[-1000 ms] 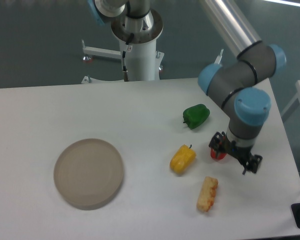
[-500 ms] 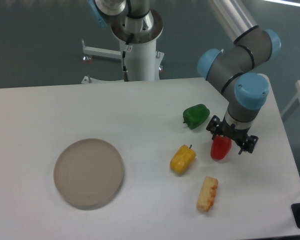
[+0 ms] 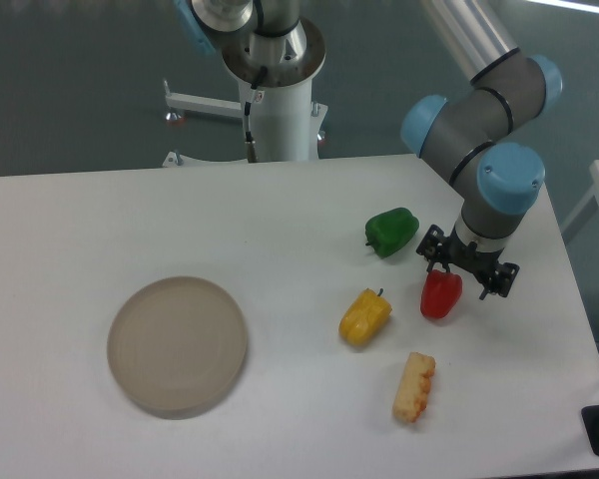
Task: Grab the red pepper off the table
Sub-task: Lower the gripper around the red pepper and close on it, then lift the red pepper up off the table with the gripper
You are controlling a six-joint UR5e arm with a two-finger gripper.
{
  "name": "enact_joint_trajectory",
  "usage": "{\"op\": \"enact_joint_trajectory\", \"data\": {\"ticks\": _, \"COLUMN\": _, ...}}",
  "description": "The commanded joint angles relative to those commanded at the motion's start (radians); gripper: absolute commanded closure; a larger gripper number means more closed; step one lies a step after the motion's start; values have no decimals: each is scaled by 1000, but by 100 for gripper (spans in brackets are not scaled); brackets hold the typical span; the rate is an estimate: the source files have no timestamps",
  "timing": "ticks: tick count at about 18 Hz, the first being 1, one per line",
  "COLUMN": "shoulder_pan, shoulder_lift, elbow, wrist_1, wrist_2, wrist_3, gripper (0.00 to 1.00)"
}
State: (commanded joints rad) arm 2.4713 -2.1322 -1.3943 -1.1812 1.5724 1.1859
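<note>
The red pepper (image 3: 441, 295) lies below the open gripper (image 3: 446, 275), at the right of the table (image 3: 280, 220), between the green pepper (image 3: 391, 232) and the breaded stick (image 3: 414, 386).

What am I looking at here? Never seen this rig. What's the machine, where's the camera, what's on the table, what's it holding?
One fixed camera looks down at the white table from the front. The grey machine with blue joint caps is a robot arm; its base column stands behind the table. At its tip is a two-finger gripper, open and empty above the red pepper, which lies below it. The pepper is not clear of the table. Also lying on the table: a green pepper, a yellow pepper, a pale oblong food item with orange flecks and a round beige plate, which holds nothing.
</note>
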Motion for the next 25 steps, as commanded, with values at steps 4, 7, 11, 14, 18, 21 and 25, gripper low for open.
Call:
{"op": "enact_joint_trajectory", "data": {"ticks": 4, "shoulder_pan": 2, "shoulder_lift": -3, "elbow": -5, "wrist_1": 2, "wrist_2": -9, "wrist_3": -6, "gripper": 0}}
{"op": "enact_joint_trajectory", "data": {"ticks": 7, "shoulder_pan": 2, "shoulder_lift": -9, "elbow": -9, "wrist_1": 29, "wrist_2": -9, "wrist_3": -8, "gripper": 0}}
{"op": "enact_joint_trajectory", "data": {"ticks": 11, "shoulder_pan": 3, "shoulder_lift": -14, "elbow": -43, "wrist_1": 74, "wrist_2": -9, "wrist_3": -6, "gripper": 0}}
{"op": "enact_joint_trajectory", "data": {"ticks": 14, "shoulder_pan": 3, "shoulder_lift": -11, "elbow": -45, "wrist_1": 74, "wrist_2": -11, "wrist_3": -6, "gripper": 20}}
{"op": "enact_joint_trajectory", "data": {"ticks": 18, "shoulder_pan": 3, "shoulder_lift": -9, "elbow": -43, "wrist_1": 72, "wrist_2": -11, "wrist_3": -6, "gripper": 47}}
{"op": "enact_joint_trajectory", "data": {"ticks": 21, "shoulder_pan": 2, "shoulder_lift": -3, "elbow": -41, "wrist_1": 72, "wrist_2": -11, "wrist_3": -5, "gripper": 55}}
{"op": "enact_joint_trajectory", "data": {"ticks": 25, "shoulder_pan": -17, "shoulder_lift": 18, "elbow": -9, "wrist_1": 72, "wrist_2": -11, "wrist_3": -2, "gripper": 57}}
